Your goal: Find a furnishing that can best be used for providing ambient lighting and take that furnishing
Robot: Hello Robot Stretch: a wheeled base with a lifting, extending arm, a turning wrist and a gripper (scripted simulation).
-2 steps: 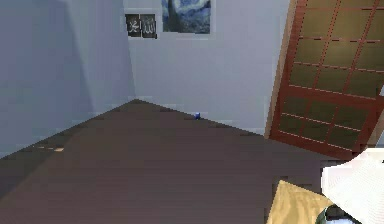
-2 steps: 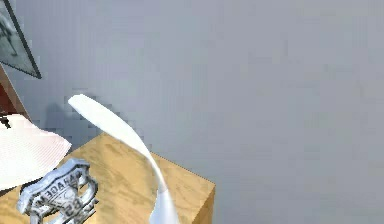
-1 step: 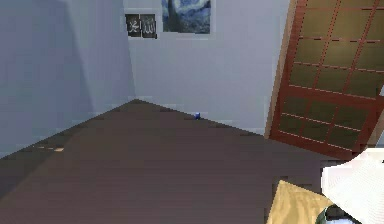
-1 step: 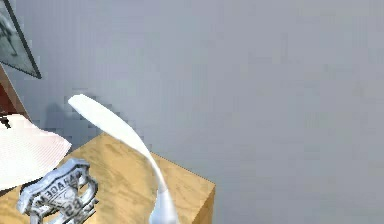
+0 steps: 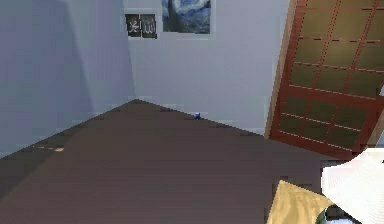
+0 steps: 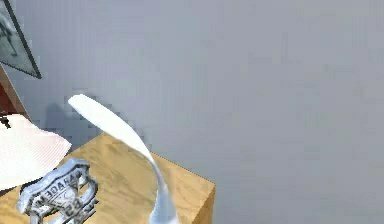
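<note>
A white desk lamp [image 6: 160, 195] with a thin curved neck stands on a small wooden table [image 6: 190, 190] at the arm side view's lower middle. Its flat head reaches up toward that view's left. The same table's corner [image 5: 295, 205] shows at the forward view's bottom right.
A white sheet-like thing [image 6: 25, 150] and a grey printed object [image 6: 60, 195] lie on the table left of the lamp. A plain grey wall stands behind it. Ahead are dark open floor, a panelled wooden door [image 5: 330, 75], two wall pictures [image 5: 187, 17] and a small blue thing [image 5: 198, 115] by the wall.
</note>
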